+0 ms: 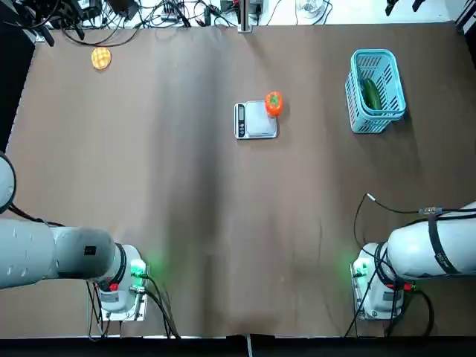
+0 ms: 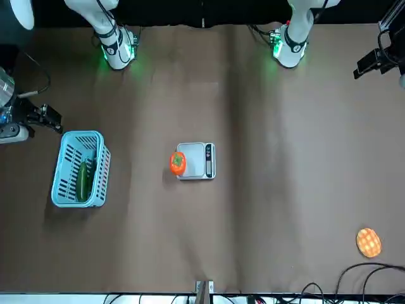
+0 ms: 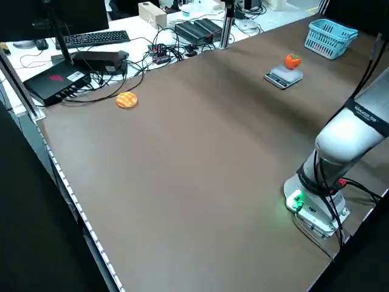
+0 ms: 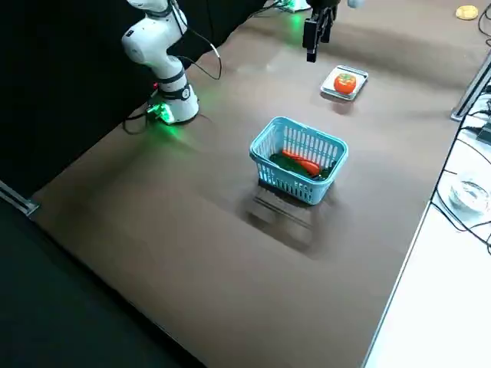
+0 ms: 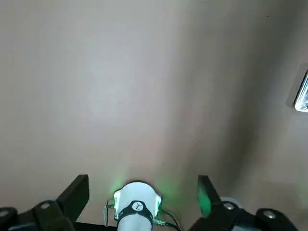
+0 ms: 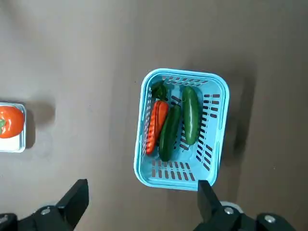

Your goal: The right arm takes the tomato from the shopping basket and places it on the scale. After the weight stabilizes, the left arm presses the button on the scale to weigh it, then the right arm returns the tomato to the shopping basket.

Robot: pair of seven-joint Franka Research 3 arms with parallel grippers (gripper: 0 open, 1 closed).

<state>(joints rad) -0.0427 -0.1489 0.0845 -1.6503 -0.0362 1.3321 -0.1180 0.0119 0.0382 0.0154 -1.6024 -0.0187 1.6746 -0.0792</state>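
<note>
The orange-red tomato (image 1: 274, 103) sits on the scale (image 1: 258, 123), at the platform's edge nearest the shopping basket (image 1: 375, 91). The scale's dark button strip (image 1: 240, 120) runs along the opposite side. My right gripper (image 6: 142, 184) hangs open and empty high above the table, looking down on the basket (image 6: 180, 127) and the tomato (image 6: 9, 121). My left gripper (image 5: 142, 180) is also open and empty, raised over its own base, with only the scale's edge (image 5: 302, 94) in its view. Both grippers are far from the scale.
The basket holds long green vegetables (image 6: 190, 115) and an orange-red one (image 6: 155, 126). A yellow-orange waffle-like disc (image 1: 101, 58) lies at the far left corner. Cables and electronics (image 3: 91, 61) lie beyond the table's far edge. Arm bases (image 1: 123, 286) (image 1: 375, 282) stand at the near edge.
</note>
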